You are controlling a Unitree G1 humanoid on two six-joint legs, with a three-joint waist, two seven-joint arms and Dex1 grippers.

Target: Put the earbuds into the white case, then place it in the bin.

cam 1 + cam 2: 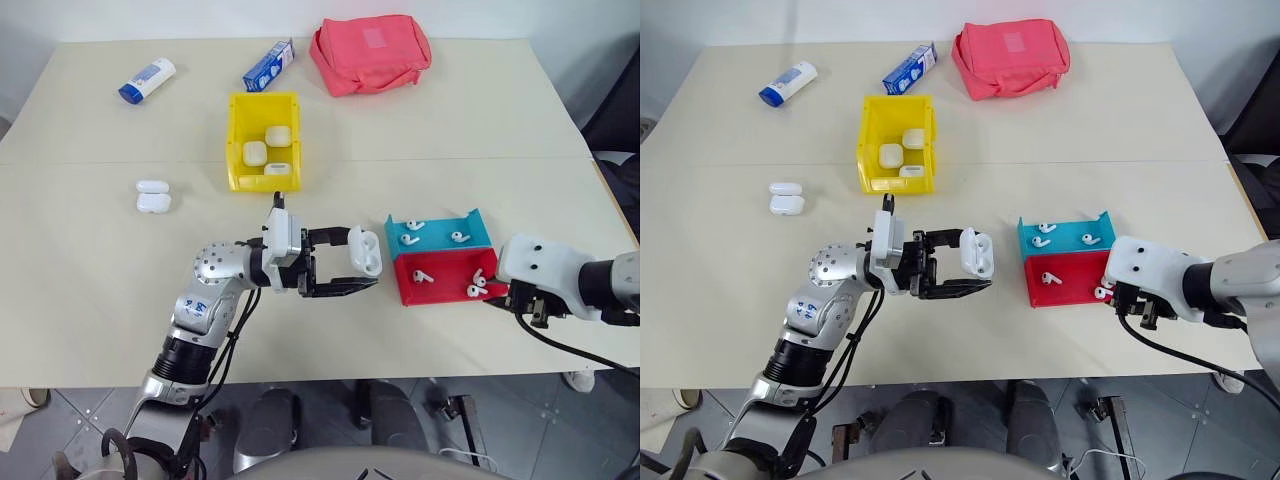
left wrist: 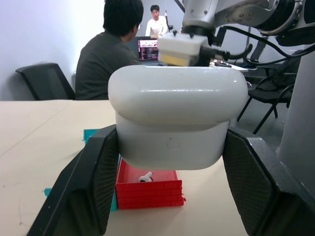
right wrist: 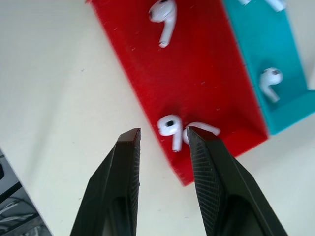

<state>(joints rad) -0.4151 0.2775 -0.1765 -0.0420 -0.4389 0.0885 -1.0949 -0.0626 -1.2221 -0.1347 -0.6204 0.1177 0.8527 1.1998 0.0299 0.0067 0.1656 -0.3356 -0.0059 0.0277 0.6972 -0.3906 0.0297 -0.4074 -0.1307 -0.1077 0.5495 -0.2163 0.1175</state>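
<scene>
Left gripper (image 1: pixel 345 262) is pinching white case (image 1: pixel 366 250) w/ lid ajar beside the trays, right gripper (image 3: pixel 162 142) is hanging part-open, empty, over red tray's (image 3: pixel 197 73) earbuds (image 3: pixel 170 129) — prob. fumbling one.

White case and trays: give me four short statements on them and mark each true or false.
1. The left gripper holds a white case above the table. True.
2. The yellow bin is empty. False: three cases lie in it.
3. The right gripper grips an earbud. False: its fingers stand apart with nothing between them, over the red tray.
4. The blue tray holds earbuds. True.
</scene>
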